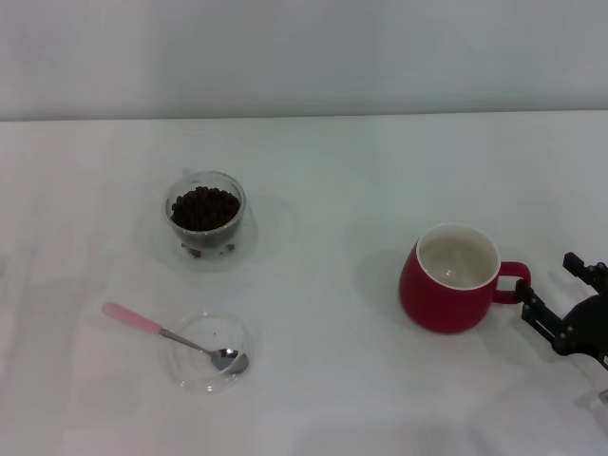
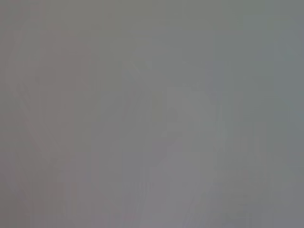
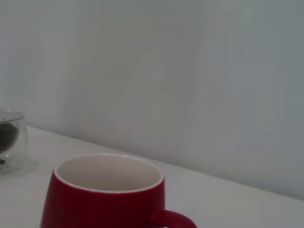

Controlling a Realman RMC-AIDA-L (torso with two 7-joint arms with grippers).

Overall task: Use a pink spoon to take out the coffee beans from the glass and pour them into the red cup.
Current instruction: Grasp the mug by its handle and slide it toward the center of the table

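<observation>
Wide white surface [image 1: 332,171] here, and the red cup [image 1: 450,290] is our landmark, standing upright with its loop handle turned toward the right pincer [image 1: 551,306]. That pincer sits just beside the handle, not touching, its two black fingers spread apart and gripping nothing. Nothing stands between the cup and the other things. The cup's cream inside looks bare, and the right wrist view agrees, showing its rim [image 3: 108,173] close up. Well off to the cup's left and farther back stands the glass [image 1: 205,217], upright, with the coffee beans [image 1: 204,207] heaped dark inside. Left of the cup and nearer the robot lies a shallow clear dish [image 1: 208,352], the pink spoon [image 1: 171,336] resting with its metal bowl in the dish and its pink handle sticking out over the rim, away from the cup. The left pincer shows nowhere.
</observation>
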